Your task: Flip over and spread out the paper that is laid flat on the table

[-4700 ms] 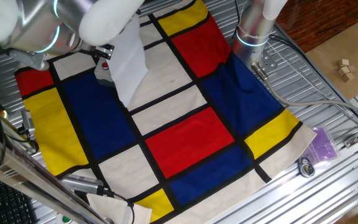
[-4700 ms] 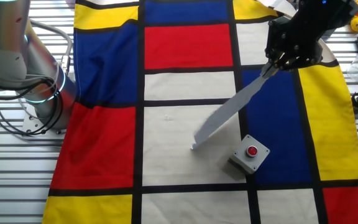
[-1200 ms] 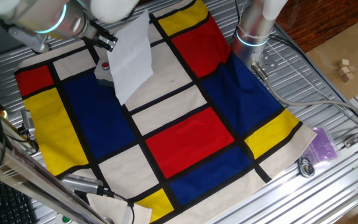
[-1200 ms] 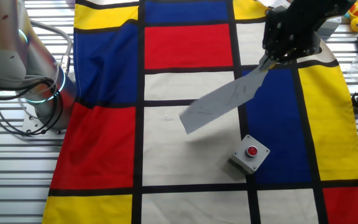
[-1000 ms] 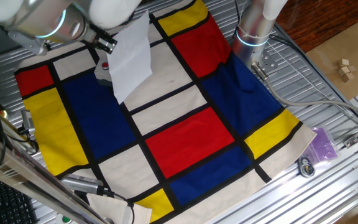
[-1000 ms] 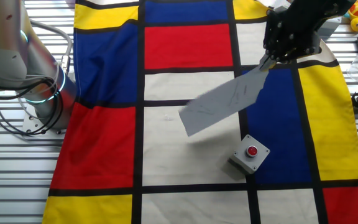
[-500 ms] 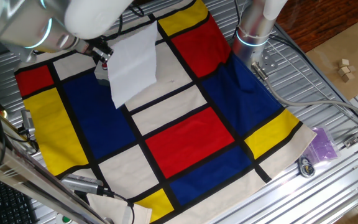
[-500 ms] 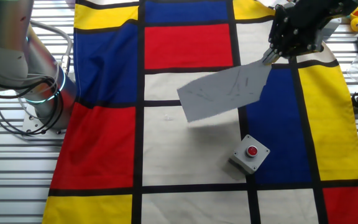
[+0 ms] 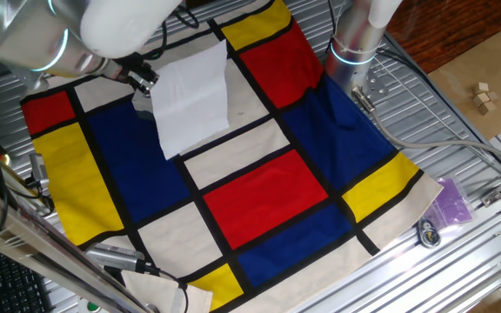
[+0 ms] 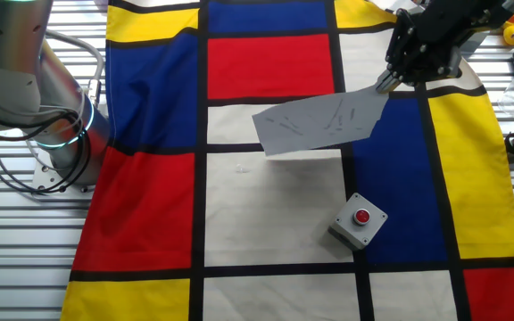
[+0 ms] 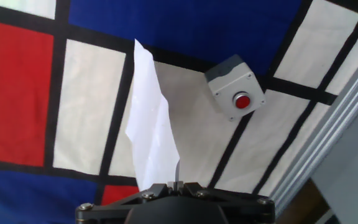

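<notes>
The paper (image 9: 191,97) is a thin white sheet held in the air above the table's patterned cloth (image 9: 259,196). It hangs almost level over a cream panel in the other fixed view (image 10: 321,123). My gripper (image 10: 385,82) is shut on the paper's right corner there. In the hand view the paper (image 11: 151,130) runs away from my gripper (image 11: 173,184), whose jaws are closed together on its near edge. In one fixed view my gripper (image 9: 146,76) sits at the paper's left edge.
A grey box with a red button (image 10: 360,218) stands on the cloth below the paper, also in the hand view (image 11: 235,95). The arm's base (image 9: 352,39) is at the cloth's far edge. A purple bag (image 9: 450,202) lies on the slatted metal.
The paper has swung up from hanging slantwise to nearly level and shifted away from the button box. My gripper has kept its hold and turned slightly.
</notes>
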### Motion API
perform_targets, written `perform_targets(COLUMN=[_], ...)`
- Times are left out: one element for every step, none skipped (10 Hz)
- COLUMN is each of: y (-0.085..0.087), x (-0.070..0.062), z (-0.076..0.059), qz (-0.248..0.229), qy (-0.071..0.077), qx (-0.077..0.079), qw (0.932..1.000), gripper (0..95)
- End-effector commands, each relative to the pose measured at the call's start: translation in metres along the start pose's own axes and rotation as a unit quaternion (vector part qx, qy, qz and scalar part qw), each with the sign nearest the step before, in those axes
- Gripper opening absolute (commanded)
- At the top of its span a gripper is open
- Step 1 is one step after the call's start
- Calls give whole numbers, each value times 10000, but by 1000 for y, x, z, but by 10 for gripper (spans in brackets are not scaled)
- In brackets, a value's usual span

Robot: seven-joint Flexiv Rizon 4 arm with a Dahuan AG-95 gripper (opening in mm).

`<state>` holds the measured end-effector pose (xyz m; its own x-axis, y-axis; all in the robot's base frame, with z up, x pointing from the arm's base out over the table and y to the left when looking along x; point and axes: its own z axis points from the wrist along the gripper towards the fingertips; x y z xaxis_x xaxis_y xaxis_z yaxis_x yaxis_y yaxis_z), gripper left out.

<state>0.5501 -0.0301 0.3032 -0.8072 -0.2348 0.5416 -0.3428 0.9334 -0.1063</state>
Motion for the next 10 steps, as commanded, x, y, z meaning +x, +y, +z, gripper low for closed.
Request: perform_targets(y=[-4,-5,-8,-11,-14,-15,-15,-15,-16,-16], x=[3,4,5,4,5,5,6,6,7,8], z=[1,2,4,6,8,8,8,8,8,7], qz=[-72,-75,-80,-86,-93,-84,-89,-102,-150,-187], qy=[93,118,155,168,187,215,246,291,356,382], qx=[347,409,491,530,554,595,633,680,767,800], qw=[9993,9991,9986,9984,9982,9980,9977,9972,9963,9959], gripper=[0,0,0,0,0,0,0,0,0,0])
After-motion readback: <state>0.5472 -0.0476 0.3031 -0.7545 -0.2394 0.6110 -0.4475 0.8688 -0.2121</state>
